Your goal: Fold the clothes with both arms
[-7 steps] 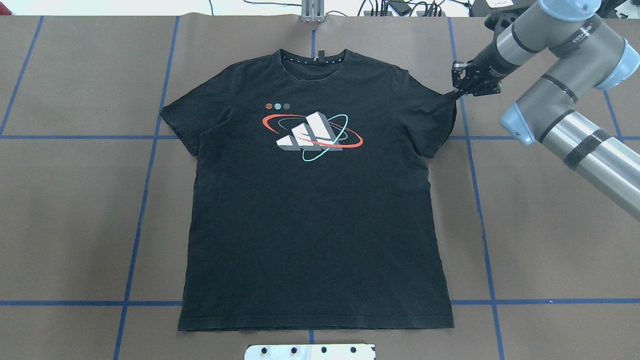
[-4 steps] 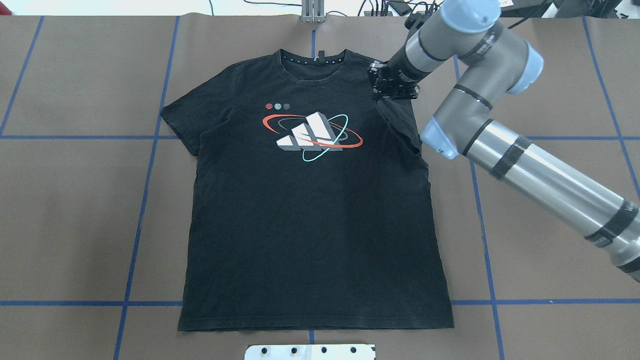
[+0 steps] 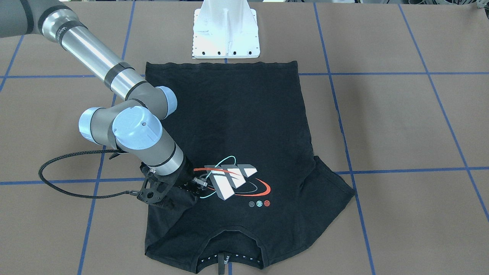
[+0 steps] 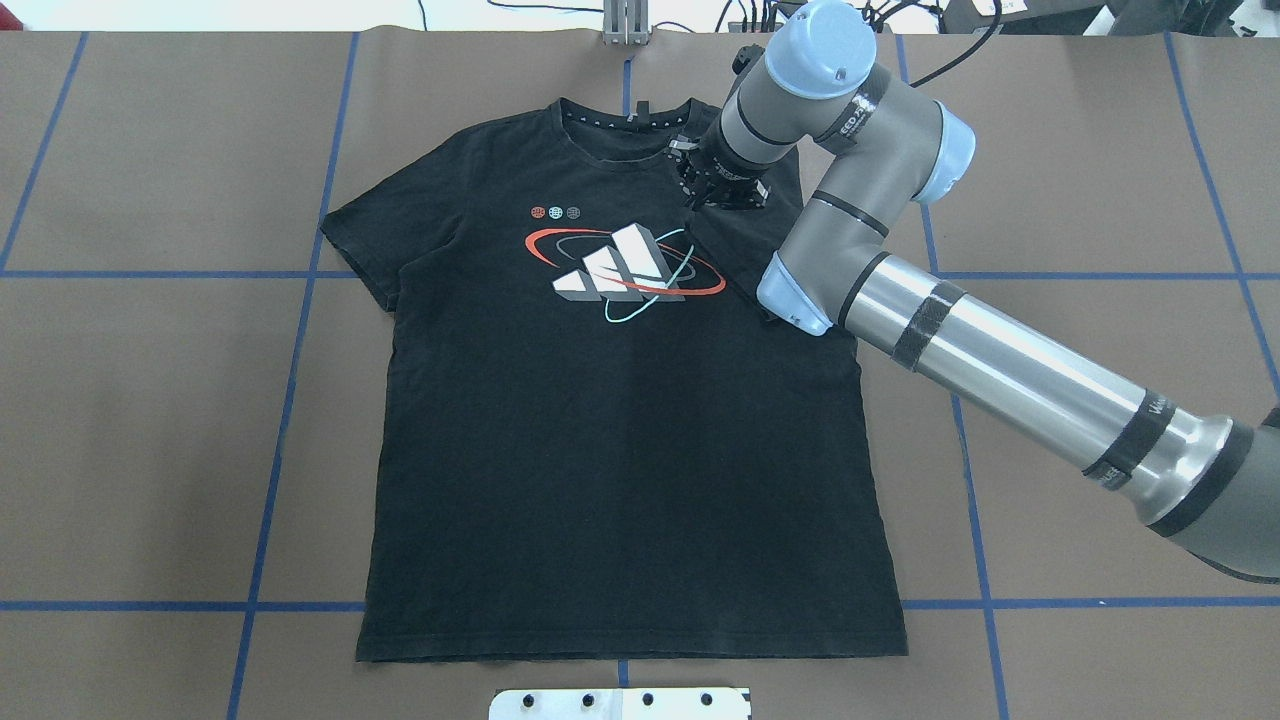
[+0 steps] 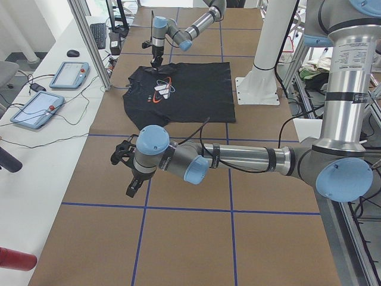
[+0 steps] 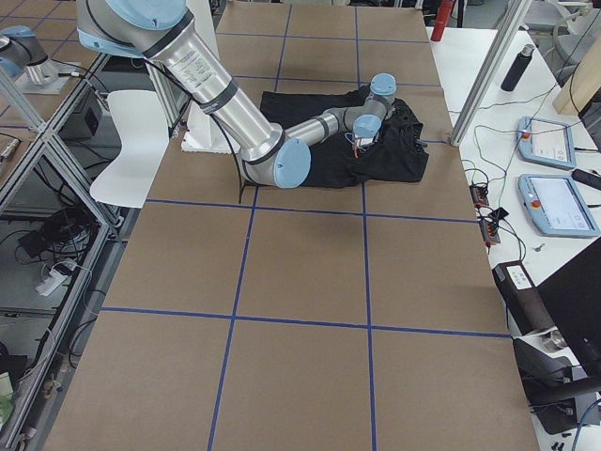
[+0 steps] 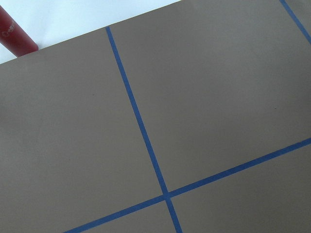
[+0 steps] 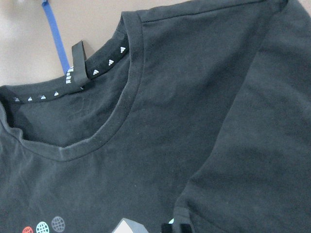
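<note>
The black T-shirt (image 4: 620,450) was laid out flat and face up in the middle of the brown table (image 4: 150,400), collar (image 4: 625,125) pointing away from the robot's base and hem toward it. The right arm (image 4: 1000,350) reached in over the shirt's shoulder area. Its right gripper (image 4: 705,192) was pinched onto the sleeve (image 4: 745,250) on that side, and the sleeve was doubled over onto the chest, its edge just beside the bars graphic (image 4: 625,272). The front view showed the same: black fabric bunched under the gripper (image 3: 191,187), touching the teal ring. The wrist view showed the folded sleeve lying over the shirt's front beside the collar. The other sleeve (image 4: 365,240) was spread out flat on the paper.

The left arm (image 5: 250,159) only showed in the side view, stretched over a bare bit of table well apart from the shirt. As for the left gripper (image 5: 121,152), I honestly couldn't tell if it was open or closed. Its wrist cam saw just brown paper, 2 crossing blue tape lines (image 7: 146,141) and a red cylinder (image 7: 14,34) in the corner.
</note>
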